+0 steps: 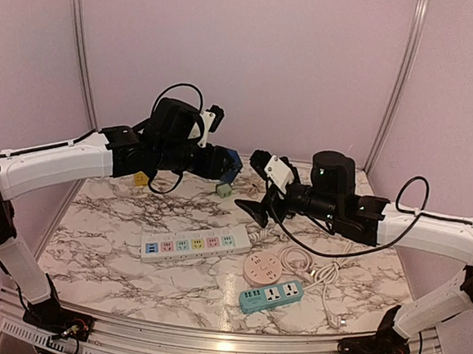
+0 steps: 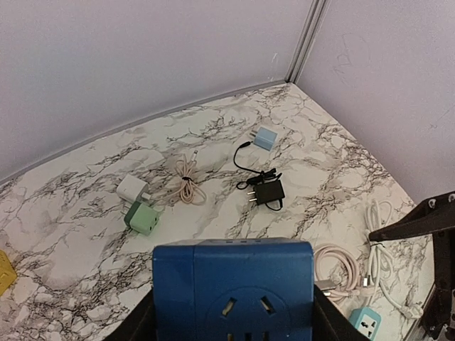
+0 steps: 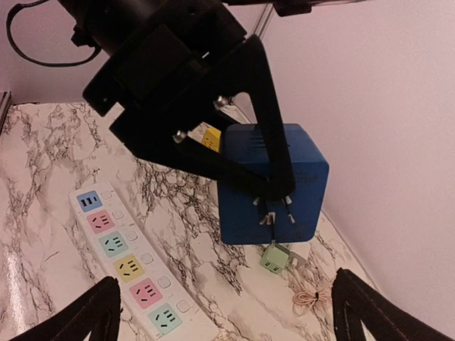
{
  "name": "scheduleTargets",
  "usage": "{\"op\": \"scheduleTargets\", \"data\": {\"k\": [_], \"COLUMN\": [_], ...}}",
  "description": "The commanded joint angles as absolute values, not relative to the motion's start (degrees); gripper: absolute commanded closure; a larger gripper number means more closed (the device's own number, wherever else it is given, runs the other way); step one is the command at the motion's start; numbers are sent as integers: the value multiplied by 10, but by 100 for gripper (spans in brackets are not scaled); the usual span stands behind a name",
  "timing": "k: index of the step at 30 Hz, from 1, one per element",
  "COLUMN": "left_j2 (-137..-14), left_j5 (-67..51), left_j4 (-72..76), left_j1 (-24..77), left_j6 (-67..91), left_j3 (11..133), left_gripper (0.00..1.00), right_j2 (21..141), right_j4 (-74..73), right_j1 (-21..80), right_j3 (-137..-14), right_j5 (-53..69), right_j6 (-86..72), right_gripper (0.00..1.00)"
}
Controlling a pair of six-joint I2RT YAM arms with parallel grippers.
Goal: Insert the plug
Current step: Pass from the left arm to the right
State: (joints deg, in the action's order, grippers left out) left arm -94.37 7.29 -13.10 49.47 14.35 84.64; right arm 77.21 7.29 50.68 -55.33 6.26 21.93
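A blue cube plug (image 3: 306, 177) is gripped by the left claw (image 1: 225, 164), whose two black fingers (image 3: 266, 121) are pressed against opposite sides of it. The cube is held in the air above the marble table (image 1: 102, 224), just above the centre of the top view. Its metal prongs (image 3: 274, 212) are seen on the face turned toward the right wrist camera, at the centre of that view. Socket holes are seen on the face shown at the bottom of the left wrist view.

The right claw (image 1: 252, 185) is spread wide with nothing held in it. It is set just right of the cube in the top view, apart from it.

A white power strip (image 1: 194, 246) with coloured sockets is laid on the table below the centre of the top view. To its lower right a round pink socket (image 1: 263, 269) and a teal power strip (image 1: 271, 295) are found, beside a bundle of white cables (image 1: 311, 265). A green cube (image 2: 142, 218), a white charger (image 2: 132, 188), a coiled pink cable (image 2: 186, 186), a black charger (image 2: 269, 192) and a light blue adapter (image 2: 265, 138) are scattered across the middle of the left wrist view. A yellow cube (image 1: 140, 178) is placed at the left of the top view, near the table's far edge.
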Motion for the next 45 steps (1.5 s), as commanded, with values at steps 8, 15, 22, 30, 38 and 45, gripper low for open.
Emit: {"op": "scheduleTargets", "data": {"k": [8, 15, 22, 30, 38, 45], "left_j2": [-911, -914, -914, -897, -822, -693], "left_j5": [104, 100, 91, 81, 72, 78], "left_j4": [-100, -97, -88, -69, -11, 106], "left_j1": [547, 559, 569, 572, 571, 571], "left_j6": [169, 173, 181, 192, 209, 145], "left_j3": [848, 851, 846, 843, 787, 649], "left_gripper": [75, 75, 75, 43, 1, 1], "right_j2": [817, 825, 831, 817, 777, 715], "right_j4": [183, 211, 223, 226, 235, 238], "right_j1": [512, 512, 512, 512, 512, 511], "right_j3": [-580, -570, -571, -561, -534, -521], "right_j5": [42, 55, 87, 98, 94, 118], "right_j6": [233, 224, 206, 198, 177, 66], "right_gripper": [1, 3, 35, 64, 75, 75]}}
